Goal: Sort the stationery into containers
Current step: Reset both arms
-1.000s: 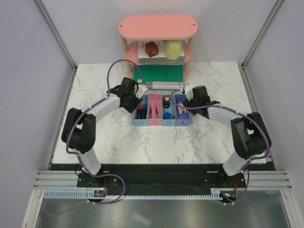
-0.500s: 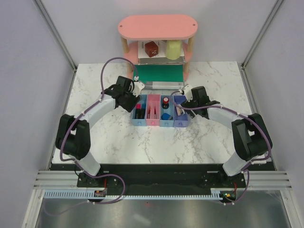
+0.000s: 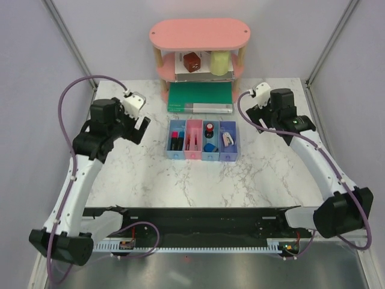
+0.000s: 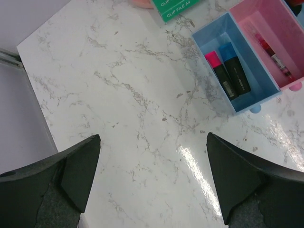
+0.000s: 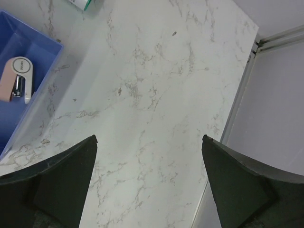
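**Control:** How do your hands stand?

**Operator:** I have the left gripper spread wide and holding nothing, over bare marble table to the left of the row of bins. The right gripper is just as wide and also holds nothing, over the marble to the right of the row.

**Control:** And the stationery?

**Operator:** I see all of it in the bins.
- **Light blue bin:** the pink-ended highlighter and the blue-ended highlighter lie side by side.
- **Pink bin:** it holds the red pen.
- **Blue bin:** the red-black round piece is at the far end and the blue piece nearer me.
- **Purple-blue bin:** the beige-white piece rests on its floor.

**Control:** Behind the row?

**Operator:** I see the green book flat on the table, and beyond it the pink shelf.
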